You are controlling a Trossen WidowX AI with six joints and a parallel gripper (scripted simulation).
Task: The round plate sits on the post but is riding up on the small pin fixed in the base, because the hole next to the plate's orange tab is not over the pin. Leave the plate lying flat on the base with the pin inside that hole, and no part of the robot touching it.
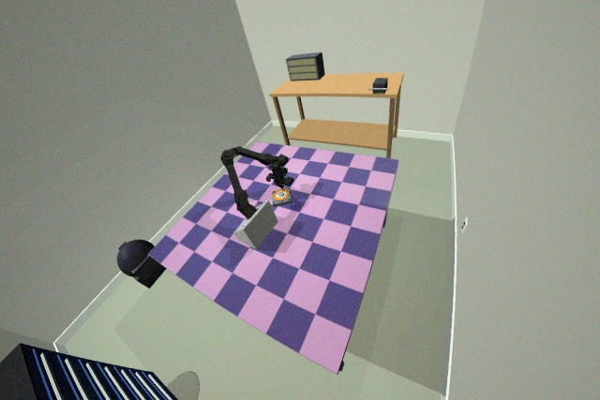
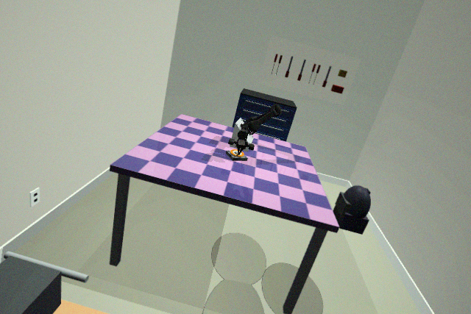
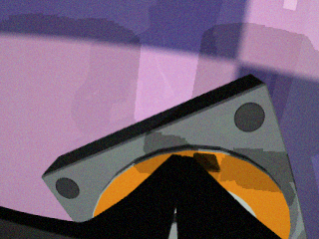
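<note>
The round orange plate with a pale centre sits in the round recess of the grey square base. My gripper is shut and points down at the plate, its tips close to the orange tab. The tab shows dark in shadow, just right of the fingertips in the wrist view. I cannot tell whether the tips touch the plate or tab. The fingers hide the plate's middle. The pin and the hole cannot be made out, nor whether the plate is tilted.
A grey slanted panel stands on the checkered table beside the arm's foot. Dark round marks show at two base corners. A wooden workbench stands beyond the table.
</note>
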